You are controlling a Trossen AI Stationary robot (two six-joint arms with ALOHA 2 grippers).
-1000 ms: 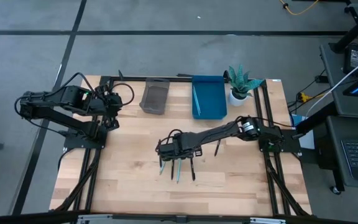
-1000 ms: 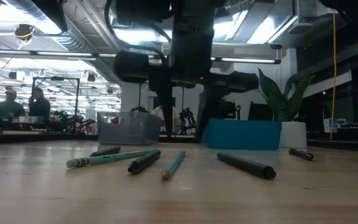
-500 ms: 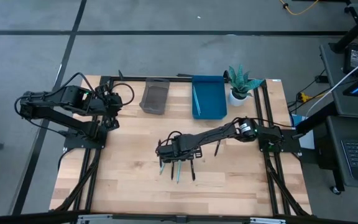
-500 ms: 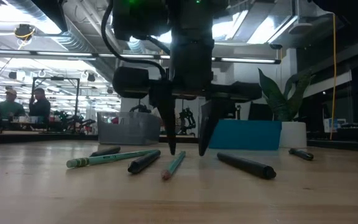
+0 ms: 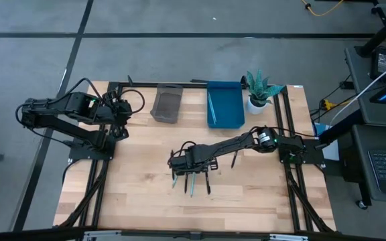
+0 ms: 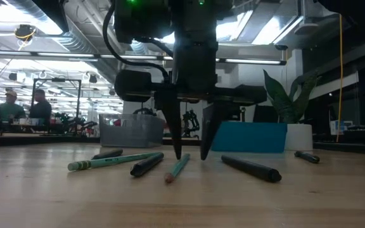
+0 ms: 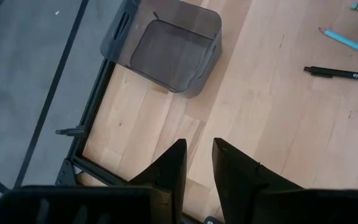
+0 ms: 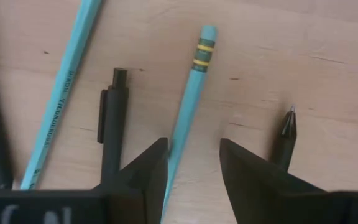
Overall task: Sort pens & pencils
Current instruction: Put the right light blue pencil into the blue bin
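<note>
- Table (image 5: pixel 139 194): pale wood, I see a smooth satin grain.
- Grey bin (image 5: pixel 167 104): translucent plastic.
- Blue tray (image 5: pixel 225 105): glossy plastic.
- Teal pencil (image 8: pixel 188 106): painted wood, smooth.

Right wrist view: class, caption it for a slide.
Right tool open, straddling a teal wooden pencil lying on the wooden table.

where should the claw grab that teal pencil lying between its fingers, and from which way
Take the teal pencil by its bare shaft, short of the banded eraser end, coming straight down from above. It lies flat on the table, so only its long sides are open, and the right claw already straddles it, open. Keep clear of the black pen close alongside. The left claw waits by the grey bin.
</note>
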